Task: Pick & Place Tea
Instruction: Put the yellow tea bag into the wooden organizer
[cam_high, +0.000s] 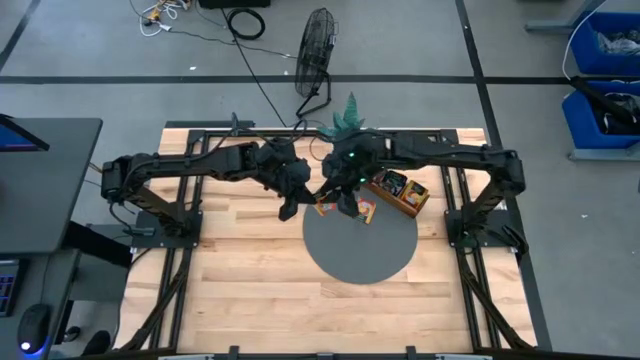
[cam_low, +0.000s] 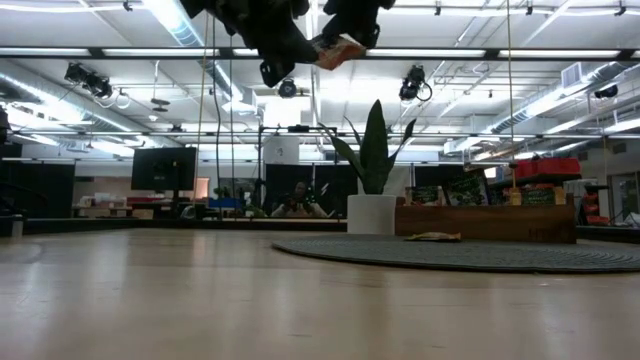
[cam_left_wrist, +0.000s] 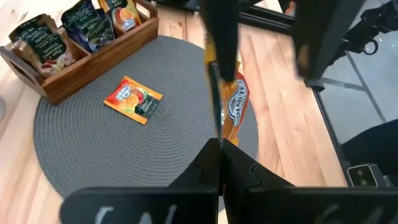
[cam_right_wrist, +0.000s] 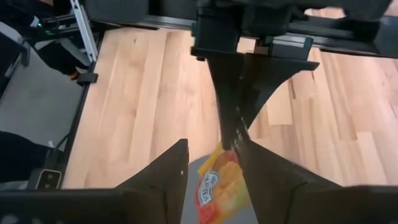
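Observation:
My left gripper (cam_left_wrist: 219, 155) is shut on an orange-yellow tea sachet (cam_left_wrist: 235, 102), high above the round grey mat (cam_left_wrist: 149, 155). My right gripper (cam_right_wrist: 211, 148) faces it, open, with one finger on each side of that sachet (cam_right_wrist: 217, 190). Whether a finger touches it, I cannot tell. In the high view the two grippers meet over the mat's far edge (cam_high: 330, 205). A second orange sachet (cam_left_wrist: 132, 99) lies flat on the mat. The long wooden tray (cam_left_wrist: 93, 59) at the mat's far right edge holds several upright sachets. My left gripper pinches the orange sachet between its two fingers, by one edge (cam_left_wrist: 219, 132). The fingers slant downward from the table's left. The sachet sticks out beyond the fingertips, seen at a slant in the left wrist view. It is lifted clear of the mat (cam_low: 340, 50).
A potted plant (cam_low: 372, 200) stands at the table's far edge behind the tray (cam_high: 400, 192). Bare wood lies on the near side of the mat (cam_high: 330, 310). A floor fan (cam_high: 315, 50) and blue bins (cam_high: 605, 60) stand beyond the table.

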